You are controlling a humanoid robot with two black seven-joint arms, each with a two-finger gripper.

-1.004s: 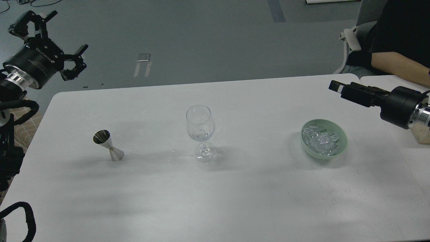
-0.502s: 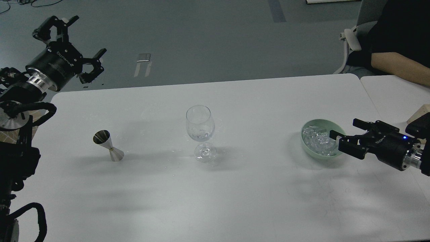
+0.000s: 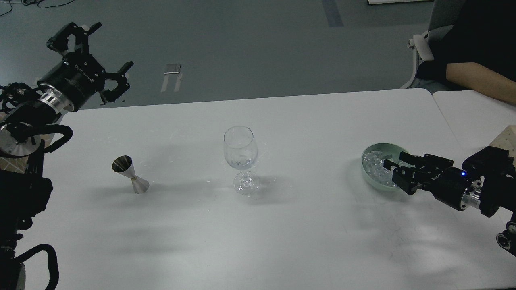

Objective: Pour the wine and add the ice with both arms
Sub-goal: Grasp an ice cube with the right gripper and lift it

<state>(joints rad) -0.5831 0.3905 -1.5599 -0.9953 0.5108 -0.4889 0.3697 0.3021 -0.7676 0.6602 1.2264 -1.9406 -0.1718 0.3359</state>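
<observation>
A clear wine glass (image 3: 240, 158) stands upright at the table's middle, with a little clear wine (image 3: 241, 162) at the bottom of its bowl. A steel jigger (image 3: 130, 174) stands to its left. A pale green bowl (image 3: 369, 175) of clear ice cubes (image 3: 374, 166) sits at the right. My right gripper (image 3: 396, 168) is open, low over the bowl's near right side, covering part of the ice. My left gripper (image 3: 108, 52) is open and empty, raised beyond the table's far left corner, far from the jigger.
The white table (image 3: 258, 233) has a second table (image 3: 475, 117) butted against its right end. A seated person's arm (image 3: 479, 80) and a chair (image 3: 423, 44) are at the far right. A tan block (image 3: 508, 141) lies behind my right arm.
My right gripper dropped from high right of the bowl and moved left, down over the bowl. My left gripper moved right and slightly down, staying open.
</observation>
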